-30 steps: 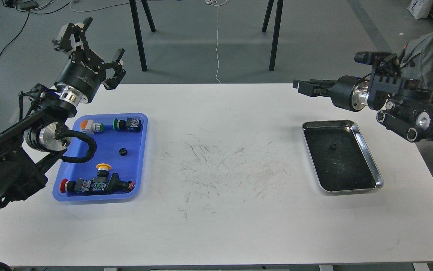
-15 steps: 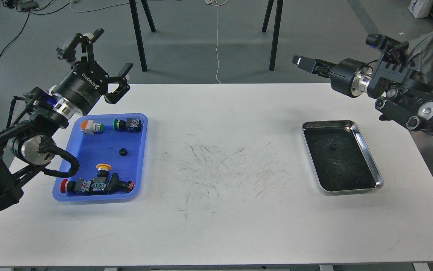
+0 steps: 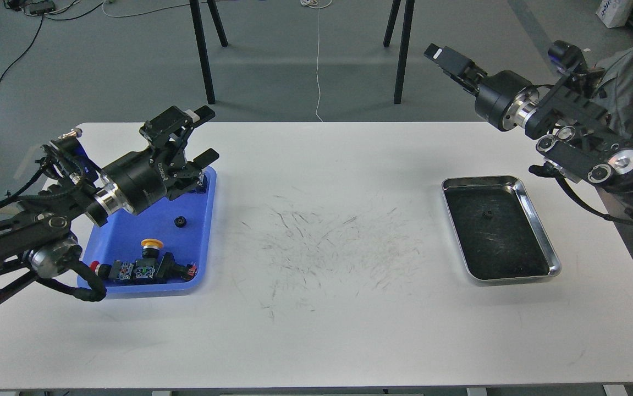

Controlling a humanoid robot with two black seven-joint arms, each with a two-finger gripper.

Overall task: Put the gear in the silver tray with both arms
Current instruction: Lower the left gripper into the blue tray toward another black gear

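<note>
A small black gear [image 3: 180,221] lies in the blue plastic tray [image 3: 202,247] at the left. The silver tray [image 3: 537,222] sits at the right of the white table, with another small black gear [image 3: 487,214] on its dark bottom. My left gripper [image 3: 205,136] is open and hangs over the blue tray's far right corner, up and right of the gear there. My right gripper [image 3: 441,55] is raised high beyond the table's far edge, up and left of the silver tray. Its fingers cannot be told apart.
The blue tray also holds a yellow push button [image 3: 151,243] and a row of switch parts [image 3: 143,271] along its near wall. My left arm covers the tray's far left part. Black stand legs [image 3: 203,52] rise behind the table.
My left gripper has swung down and to the right, from above the table's far left corner to over the blue tray. My right gripper has risen and tilted upward.
</note>
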